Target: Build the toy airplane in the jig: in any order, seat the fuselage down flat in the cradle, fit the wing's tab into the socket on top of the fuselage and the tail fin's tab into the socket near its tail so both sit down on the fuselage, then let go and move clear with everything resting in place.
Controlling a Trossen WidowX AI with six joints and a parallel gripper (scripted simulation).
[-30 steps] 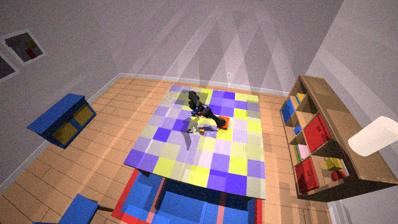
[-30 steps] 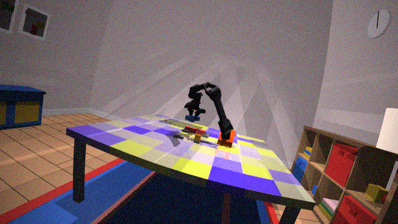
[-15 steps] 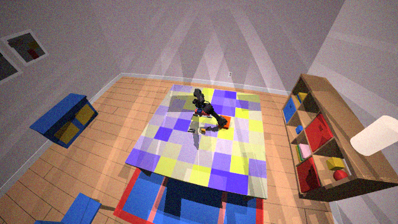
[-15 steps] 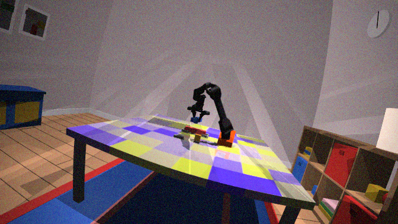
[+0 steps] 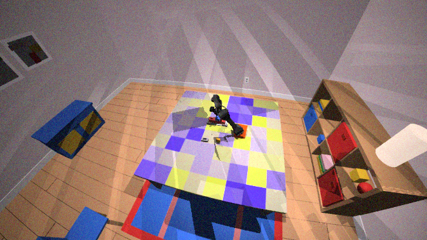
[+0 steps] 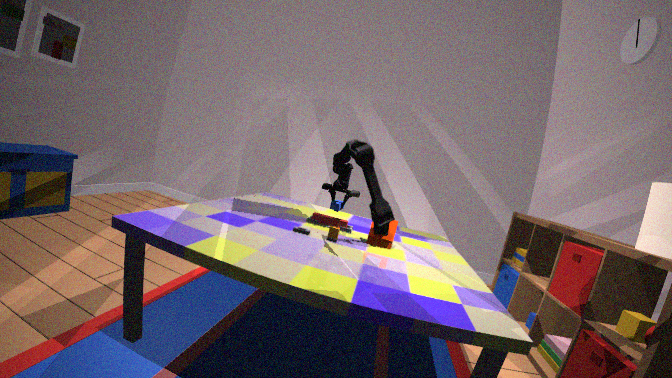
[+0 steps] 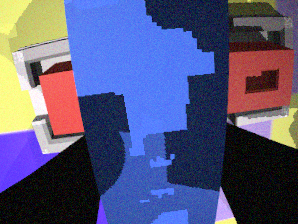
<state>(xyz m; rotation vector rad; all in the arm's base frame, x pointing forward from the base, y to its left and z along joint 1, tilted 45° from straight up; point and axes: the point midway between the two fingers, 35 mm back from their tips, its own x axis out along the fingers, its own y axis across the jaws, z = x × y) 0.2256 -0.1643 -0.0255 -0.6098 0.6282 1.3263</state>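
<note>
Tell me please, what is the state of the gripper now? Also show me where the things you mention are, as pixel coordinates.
Gripper (image 6: 337, 206) (image 7: 153, 133): closed on the blue wing (image 5: 218, 118) (image 6: 336, 204) (image 7: 155, 65), above the red fuselage (image 5: 213, 120) (image 6: 327, 218) (image 7: 261, 80).
</note>
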